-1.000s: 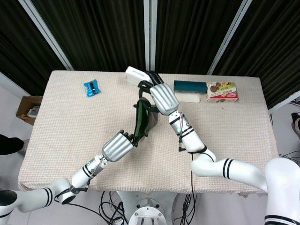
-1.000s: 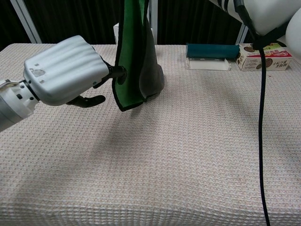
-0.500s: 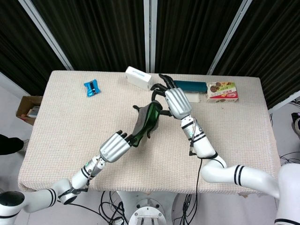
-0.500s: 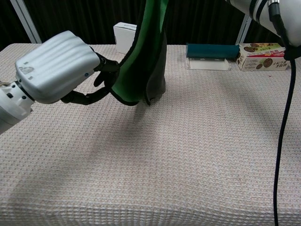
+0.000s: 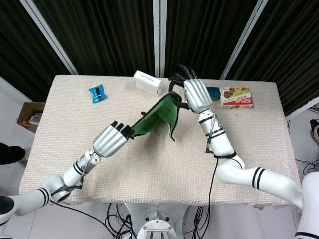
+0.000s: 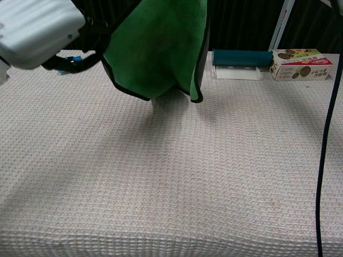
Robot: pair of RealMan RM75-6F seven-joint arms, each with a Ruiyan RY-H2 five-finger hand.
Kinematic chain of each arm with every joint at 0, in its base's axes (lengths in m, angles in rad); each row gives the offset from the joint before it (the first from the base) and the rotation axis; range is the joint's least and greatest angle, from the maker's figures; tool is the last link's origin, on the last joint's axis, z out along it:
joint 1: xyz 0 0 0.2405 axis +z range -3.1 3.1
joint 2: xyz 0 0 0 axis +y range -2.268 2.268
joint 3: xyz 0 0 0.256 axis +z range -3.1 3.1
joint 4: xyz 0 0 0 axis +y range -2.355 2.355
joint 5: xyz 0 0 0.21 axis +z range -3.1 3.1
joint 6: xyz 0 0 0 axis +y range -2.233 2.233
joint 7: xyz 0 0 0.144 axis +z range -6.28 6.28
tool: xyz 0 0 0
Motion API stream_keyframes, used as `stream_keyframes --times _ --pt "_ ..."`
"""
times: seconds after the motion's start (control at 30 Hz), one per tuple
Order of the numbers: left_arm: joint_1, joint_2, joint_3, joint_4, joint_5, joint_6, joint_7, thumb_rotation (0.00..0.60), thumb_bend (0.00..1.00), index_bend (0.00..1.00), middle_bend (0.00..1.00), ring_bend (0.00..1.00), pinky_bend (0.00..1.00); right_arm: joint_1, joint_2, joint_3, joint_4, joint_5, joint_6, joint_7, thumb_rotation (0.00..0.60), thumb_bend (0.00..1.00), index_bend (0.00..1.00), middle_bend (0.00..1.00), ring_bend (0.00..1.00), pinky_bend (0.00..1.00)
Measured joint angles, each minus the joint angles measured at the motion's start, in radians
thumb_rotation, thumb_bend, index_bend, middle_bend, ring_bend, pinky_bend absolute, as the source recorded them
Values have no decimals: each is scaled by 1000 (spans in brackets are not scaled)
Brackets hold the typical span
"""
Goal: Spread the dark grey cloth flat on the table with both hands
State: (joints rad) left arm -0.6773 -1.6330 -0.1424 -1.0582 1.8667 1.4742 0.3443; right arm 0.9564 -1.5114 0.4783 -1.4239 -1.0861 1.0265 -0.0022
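- Cloth (image 5: pixel 158 118) hangs above the table (image 5: pixel 65 124), pinched by left hand (image 5: pixel 110 140) and right hand (image 5: pixel 196 95).
- Either pinch slipping would drop a corner.
- Sagging near edge could fold under on lowering.

Both arms reach in over the table, raised. The left hand (image 5: pixel 110 140) pinches one corner of the cloth (image 5: pixel 158 117); the right hand (image 5: pixel 196 95) grips the opposite corner, higher up.

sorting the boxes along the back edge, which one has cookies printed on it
The pink-and-white snack box at the far right end; the white box and the dark teal box show no food picture.
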Motion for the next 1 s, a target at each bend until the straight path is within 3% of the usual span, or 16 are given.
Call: stream_keyframes --times 0.2,0.37,0.5,0.67,1.0 --pt "-29 67 -66 38 -56 19 -26 600 471 656 650 747 875 24 -7 39 66 7 -11 74 600 517 761 303 0 0" --pt "-25 103 -69 58 -65 56 -16 600 471 656 649 737 881 26 -9 40 92 -56 -2 178 600 492 761 303 0 0" --pt "-7 100 -10 83 -26 72 27 600 470 655 647 736 882 12 -8 -10 97 -135 2 246 600 486 761 304 0 0" --pt "35 67 86 117 33 100 69 600 470 650 647 737 885 -41 8 -116 63 -242 18 327 600 485 761 304 0 0" --pt "119 57 254 54 174 146 189 600 469 648 647 736 889 -188 141 -318 -133 -410 77 427 600 484 761 306 0 0"
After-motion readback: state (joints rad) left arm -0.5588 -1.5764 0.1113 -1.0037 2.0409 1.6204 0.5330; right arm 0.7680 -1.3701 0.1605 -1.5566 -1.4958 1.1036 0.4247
